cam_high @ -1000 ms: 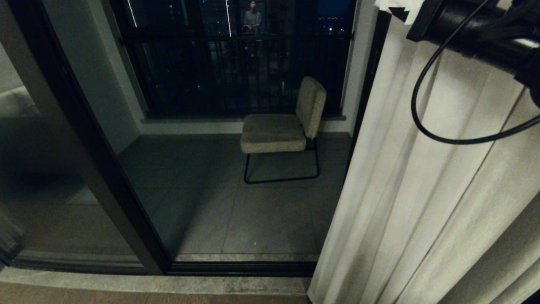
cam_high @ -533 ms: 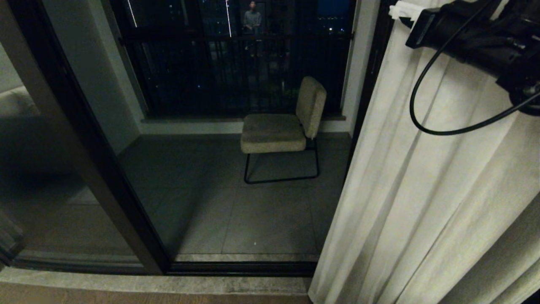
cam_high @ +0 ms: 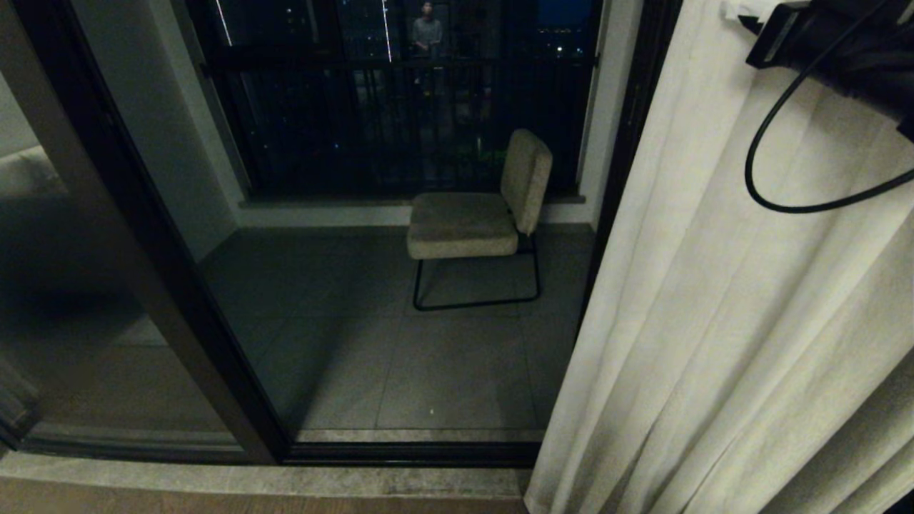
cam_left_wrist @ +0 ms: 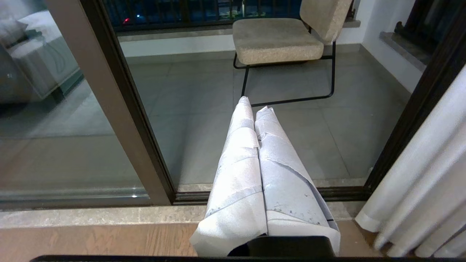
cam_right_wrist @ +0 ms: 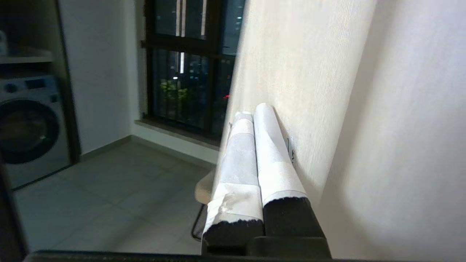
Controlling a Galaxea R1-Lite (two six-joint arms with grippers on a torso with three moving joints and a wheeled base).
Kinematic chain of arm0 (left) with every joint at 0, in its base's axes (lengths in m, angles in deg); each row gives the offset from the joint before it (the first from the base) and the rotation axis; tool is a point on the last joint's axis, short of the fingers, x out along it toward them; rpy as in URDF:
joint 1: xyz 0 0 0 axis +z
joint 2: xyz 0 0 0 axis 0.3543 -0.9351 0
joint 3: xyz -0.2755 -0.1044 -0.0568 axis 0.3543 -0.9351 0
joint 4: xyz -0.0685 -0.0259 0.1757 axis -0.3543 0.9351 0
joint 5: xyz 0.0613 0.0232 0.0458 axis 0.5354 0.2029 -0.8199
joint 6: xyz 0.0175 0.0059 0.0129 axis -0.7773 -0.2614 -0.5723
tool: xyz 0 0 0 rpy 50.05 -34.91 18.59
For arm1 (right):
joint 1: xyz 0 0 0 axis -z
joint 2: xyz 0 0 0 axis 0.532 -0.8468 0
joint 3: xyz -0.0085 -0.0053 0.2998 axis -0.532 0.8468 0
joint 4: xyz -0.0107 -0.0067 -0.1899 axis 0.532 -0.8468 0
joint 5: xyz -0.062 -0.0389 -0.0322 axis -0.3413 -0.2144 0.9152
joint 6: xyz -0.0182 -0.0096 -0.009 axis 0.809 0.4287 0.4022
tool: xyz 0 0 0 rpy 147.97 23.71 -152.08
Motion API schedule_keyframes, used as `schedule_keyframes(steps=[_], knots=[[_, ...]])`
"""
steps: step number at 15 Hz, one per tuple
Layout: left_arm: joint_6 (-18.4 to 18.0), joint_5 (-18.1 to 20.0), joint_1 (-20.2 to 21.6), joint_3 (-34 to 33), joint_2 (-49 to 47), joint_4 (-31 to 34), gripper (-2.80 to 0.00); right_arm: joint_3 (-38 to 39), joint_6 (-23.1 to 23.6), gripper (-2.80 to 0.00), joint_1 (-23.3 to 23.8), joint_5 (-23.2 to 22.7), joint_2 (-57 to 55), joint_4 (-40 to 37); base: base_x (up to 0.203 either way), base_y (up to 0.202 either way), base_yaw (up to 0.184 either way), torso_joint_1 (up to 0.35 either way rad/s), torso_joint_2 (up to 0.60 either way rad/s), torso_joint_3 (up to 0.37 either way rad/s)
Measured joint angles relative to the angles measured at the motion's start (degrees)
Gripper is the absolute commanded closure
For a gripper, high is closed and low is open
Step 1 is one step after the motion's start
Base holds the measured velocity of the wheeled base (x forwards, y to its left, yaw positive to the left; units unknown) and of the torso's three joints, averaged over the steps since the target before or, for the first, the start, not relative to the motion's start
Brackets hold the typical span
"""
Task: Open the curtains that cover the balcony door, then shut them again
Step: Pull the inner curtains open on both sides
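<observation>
At the far left of the head view stands the balcony door (cam_high: 107,285), a tall glass pane in a dark brown-black frame, its upright post slanting down to the stone threshold (cam_high: 285,482) that runs along the bottom edge. The glass mirrors a dim room. Right of the post the opening is uncovered, showing the grey tiled balcony floor (cam_high: 400,357). On it, close to the black metal balcony railing (cam_high: 400,107) at the back, sits a beige upholstered chair on a thin black wire frame (cam_high: 475,221). A person's reflection (cam_high: 427,28) shows small in the dark glass above the railing.

The left gripper (cam_left_wrist: 255,109), its two fingers wrapped in white tape, points from low down toward the open doorway; its jaws are pressed together on nothing, and the curtain edge hangs well off to its right.

On the right, the curtains (cam_high: 728,321), floor-length cream-beige woven panels in long vertical pleats, hang gathered from the right door frame to the picture's right edge, reaching the floor at the threshold's right end. The right gripper (cam_right_wrist: 255,111), also white-taped, is raised at the top right corner with a black cable looped beneath its arm. Its jaws are closed together, empty, and one finger lies flat against the curtain fabric, not pinching it.
</observation>
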Motion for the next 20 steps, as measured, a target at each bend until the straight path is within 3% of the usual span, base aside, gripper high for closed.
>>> schedule_keyframes(steps=[12,20], knots=[[0.0,0.0,0.0,0.0,0.0,0.0,0.0,1.9,-0.1,0.0,8.6,-0.1,1.9,-0.3,0.0,0.0,0.0,0.0,0.0,0.0],[0.0,0.0,0.0,0.0,0.0,0.0,0.0,-1.7,-0.1,0.0,16.1,0.0,-1.3,0.2,0.0,0.0,0.0,0.0,0.0,0.0]])
